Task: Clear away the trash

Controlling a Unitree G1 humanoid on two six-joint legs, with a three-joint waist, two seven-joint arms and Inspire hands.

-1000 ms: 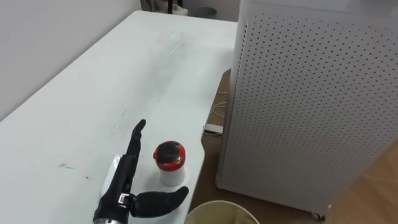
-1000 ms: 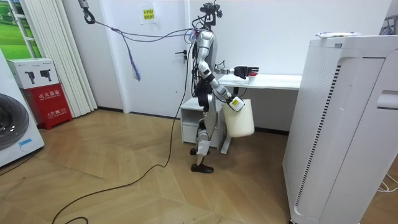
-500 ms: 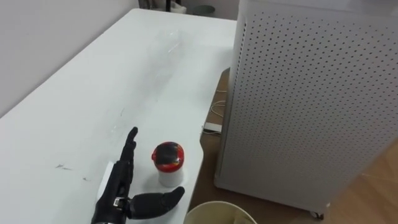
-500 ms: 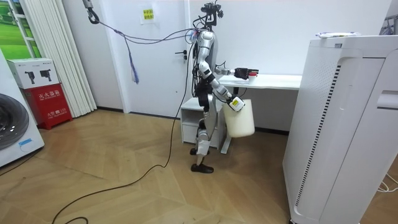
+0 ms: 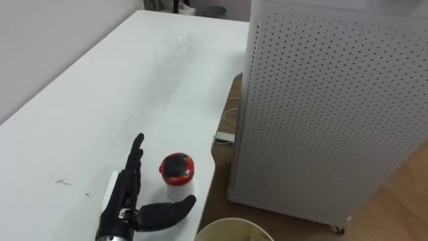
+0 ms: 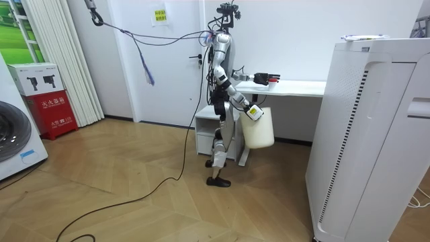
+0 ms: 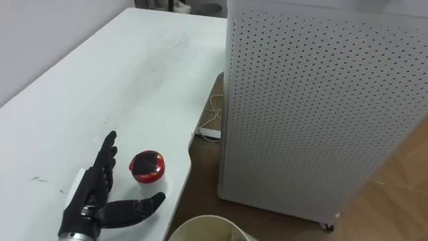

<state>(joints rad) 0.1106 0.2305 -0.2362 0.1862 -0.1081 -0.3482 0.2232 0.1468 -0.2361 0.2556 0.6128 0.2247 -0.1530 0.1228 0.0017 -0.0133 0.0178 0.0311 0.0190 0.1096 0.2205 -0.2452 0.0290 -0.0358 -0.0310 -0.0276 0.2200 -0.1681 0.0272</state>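
Observation:
A small white cup with a red and black lid [image 5: 177, 170] [image 7: 147, 167] stands upright near the white table's right edge [image 5: 100, 100]. My left hand [image 5: 124, 195] [image 7: 93, 193] is held open above the table just left of the cup, with the fingers straight along the cup's side and the thumb stretched out in front of it. The hand does not touch the cup. The rim of a cream bin [image 5: 234, 223] [image 7: 207, 219] shows below the table edge. In the room view this bin [image 6: 259, 129] hangs off the floor at my right hand [image 6: 249, 109].
A tall white perforated air purifier [image 5: 321, 100] [image 6: 376, 134] stands close to the table's right side, leaving a narrow gap of wooden floor with a white power strip [image 5: 224, 138]. I stand at the table's end, near a white door.
My left hand has drawn back a little toward me alongside the cup, fingers still straight. The eye view has shifted slightly. The cup and the bin stay where they were.

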